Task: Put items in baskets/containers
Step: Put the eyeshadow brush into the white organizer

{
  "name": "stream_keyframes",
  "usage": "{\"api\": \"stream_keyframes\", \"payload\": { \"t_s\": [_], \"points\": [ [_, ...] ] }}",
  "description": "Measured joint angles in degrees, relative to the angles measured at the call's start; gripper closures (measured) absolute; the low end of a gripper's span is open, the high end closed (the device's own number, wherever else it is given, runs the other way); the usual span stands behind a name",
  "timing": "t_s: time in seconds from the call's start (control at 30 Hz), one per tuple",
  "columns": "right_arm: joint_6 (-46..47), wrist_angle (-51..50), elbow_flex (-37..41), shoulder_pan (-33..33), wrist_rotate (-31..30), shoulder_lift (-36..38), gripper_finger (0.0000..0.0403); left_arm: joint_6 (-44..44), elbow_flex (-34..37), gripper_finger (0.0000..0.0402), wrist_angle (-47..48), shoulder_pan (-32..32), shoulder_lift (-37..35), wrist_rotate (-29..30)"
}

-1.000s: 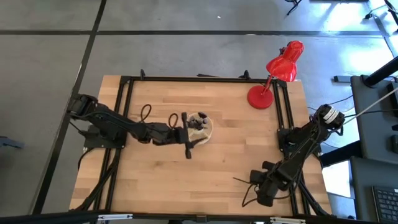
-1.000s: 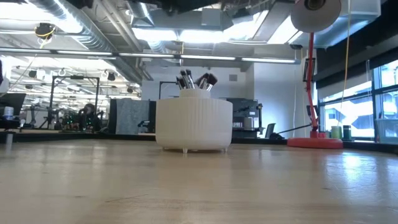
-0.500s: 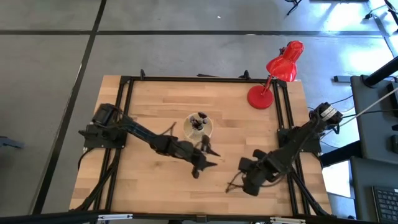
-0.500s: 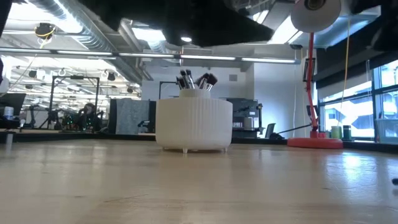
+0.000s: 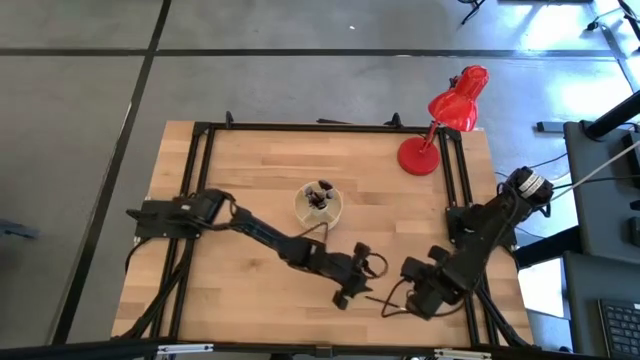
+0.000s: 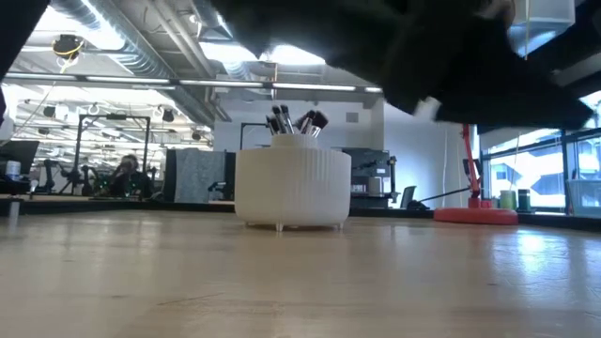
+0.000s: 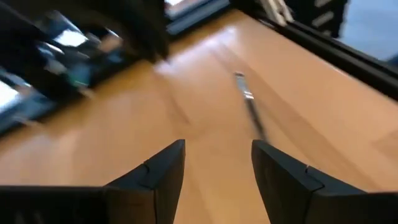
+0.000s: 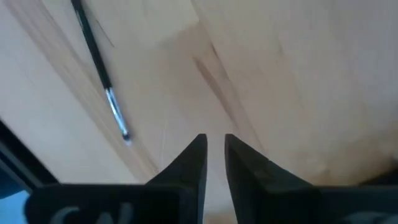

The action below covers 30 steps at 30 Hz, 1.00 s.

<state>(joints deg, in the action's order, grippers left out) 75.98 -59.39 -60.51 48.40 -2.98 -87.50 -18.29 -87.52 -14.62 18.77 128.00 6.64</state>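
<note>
Up on the wooden table [image 5: 250, 170], the round cream container [image 5: 319, 204] sits a little behind the middle, and it is well stocked: a cluster of dark makeup brushes [image 5: 321, 192] stands upright in its centre cup. From table height the ribbed cream wall [image 6: 292, 188] hides the dividers, but the brush tips [image 6: 296, 121] poke above the rim, tufts fanned out a little (how many there are, I cannot tell).

The left arm stretches long across the table toward the near edge, and the left pincer [image 5: 347, 290] hangs over bare wood, well clear of the container. Its wrist camera shows both dark fingers [image 7: 158, 174] spread with a wide gap between them, nothing held. Just ahead of them lies one loose brush [image 7: 249, 107], thin, dark-handled with a silvery ferrule, flat on the planks.

The right pincer [image 5: 412, 296] is close by at the near right part of the table, low over the wood. Its fingers [image 8: 189, 160] are nearly together, only a narrow slit between them, gripping nothing. The same kind of loose brush [image 8: 99, 78] lies flat beyond its tips.

A red desk lamp [image 5: 440, 125] stands at the far right corner.
</note>
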Motion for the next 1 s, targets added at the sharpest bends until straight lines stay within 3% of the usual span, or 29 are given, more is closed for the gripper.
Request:
{"api": "stream_keyframes", "payload": {
  "t_s": [0.13,0.33,0.57,0.67,0.87,1.0],
  "points": [
    [4.49,-0.48,0.00,2.52,0.15,0.00,0.0344,4.80,-11.14,0.0219,12.64,0.43,5.42,-4.81],
    [11.49,1.06,0.00,5.39,3.05,0.00,0.0344,5.62,-22.61,0.0219,20.69,1.34,12.80,-4.08],
    [14.74,0.95,0.00,6.03,3.03,0.00,0.0344,5.71,-23.96,0.0244,23.66,1.78,15.85,1.24],
    [14.65,0.78,0.00,6.01,3.13,0.00,0.0344,6.98,-24.07,0.0280,25.32,1.18,15.83,1.28],
    [13.61,0.55,0.00,5.71,4.10,0.00,0.0344,8.59,-24.25,0.0386,29.55,-0.22,15.59,-4.36],
    [13.92,-0.48,0.00,5.71,4.17,0.00,0.0344,10.24,-24.20,0.0390,31.00,-0.88,15.52,-2.25]
  ]
}}
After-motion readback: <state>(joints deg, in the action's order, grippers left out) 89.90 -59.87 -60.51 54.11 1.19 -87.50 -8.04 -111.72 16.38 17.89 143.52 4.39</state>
